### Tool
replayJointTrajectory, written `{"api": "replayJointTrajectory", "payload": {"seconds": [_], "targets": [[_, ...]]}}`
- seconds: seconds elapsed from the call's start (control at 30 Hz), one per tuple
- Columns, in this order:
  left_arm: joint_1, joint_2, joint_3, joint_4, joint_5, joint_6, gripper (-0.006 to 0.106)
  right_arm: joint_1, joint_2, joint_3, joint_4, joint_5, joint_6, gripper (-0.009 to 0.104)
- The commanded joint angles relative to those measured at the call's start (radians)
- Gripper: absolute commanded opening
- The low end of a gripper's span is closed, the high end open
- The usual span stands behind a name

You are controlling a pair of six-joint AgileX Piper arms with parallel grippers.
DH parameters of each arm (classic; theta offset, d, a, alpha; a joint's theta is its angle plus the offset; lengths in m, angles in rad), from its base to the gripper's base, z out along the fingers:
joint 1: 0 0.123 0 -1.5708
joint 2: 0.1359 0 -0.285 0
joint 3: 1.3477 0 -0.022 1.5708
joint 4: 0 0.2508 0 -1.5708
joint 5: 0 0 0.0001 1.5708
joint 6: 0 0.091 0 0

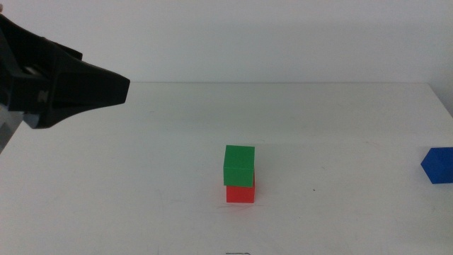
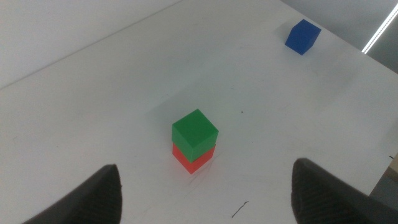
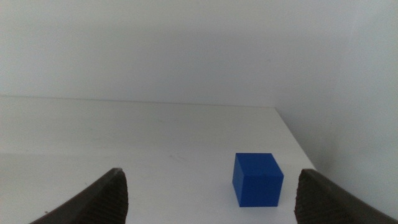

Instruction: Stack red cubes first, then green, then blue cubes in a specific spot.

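Note:
The green cube (image 1: 239, 164) sits on top of the red cube (image 1: 241, 193) in the middle of the white table, slightly turned on it. The stack also shows in the left wrist view, green (image 2: 194, 131) over red (image 2: 192, 160). The blue cube (image 1: 439, 166) lies alone at the table's far right edge; it also shows in the left wrist view (image 2: 303, 37) and the right wrist view (image 3: 257, 178). My left gripper (image 1: 106, 88) is open and empty, raised at the far left, well away from the stack. My right gripper (image 3: 205, 199) is open and empty, with the blue cube ahead between its jaws.
The white tabletop (image 1: 141, 184) meets a white wall at the back. The table's right edge (image 1: 442, 106) runs close to the blue cube. A small dark mark (image 2: 239, 210) lies on the table near the stack.

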Motion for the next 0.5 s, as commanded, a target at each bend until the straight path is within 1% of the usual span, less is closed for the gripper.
{"api": "replayJointTrajectory", "payload": {"seconds": [0.0,0.1,0.2,0.4,0.47], "targets": [[0.001,-0.011,-0.022,-0.053,-0.044,0.002,0.094,-0.007,-0.019,-0.038,0.028,-0.067,-0.009,0.083],[0.001,-0.011,-0.022,-0.053,-0.044,0.002,0.094,-0.005,0.012,-0.098,0.073,0.005,-0.009,0.083],[0.001,-0.011,-0.022,-0.053,-0.044,0.002,0.094,-0.005,0.087,-0.209,0.09,0.13,-0.009,0.083],[0.001,-0.011,-0.022,-0.053,-0.044,0.002,0.094,-0.005,0.309,-0.469,0.091,0.349,-0.013,0.083],[0.001,-0.011,-0.022,-0.053,-0.044,0.002,0.094,-0.005,0.385,-0.539,0.062,0.379,-0.036,0.083]]}}
